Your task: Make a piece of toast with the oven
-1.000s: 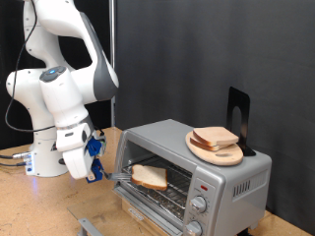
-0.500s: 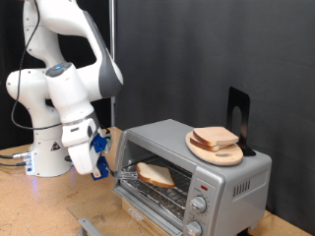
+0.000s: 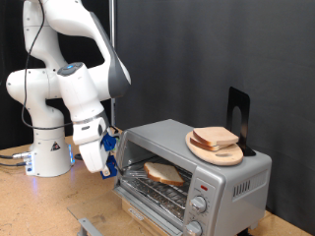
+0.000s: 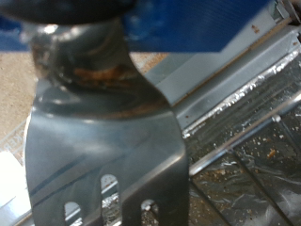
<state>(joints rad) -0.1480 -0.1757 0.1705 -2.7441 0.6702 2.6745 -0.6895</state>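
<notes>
Since a second ago your arm has swung toward the exterior view's right, bringing the claw up to the oven's open mouth, and the piece of toast has slid deeper inside on the wire rack. The toast now lies flat within the oven cavity, well past the front edge. The claw sits at the left side of the opening in the exterior view, with its blue fittings facing the oven. In the wrist view a dark metal spatula with slots in its blade fills most of the picture and runs out from the claw; you cannot tell how far apart the fingers stand. On top of the oven a round wooden board carries other slices. The oven rests on the wooden worktop.
</notes>
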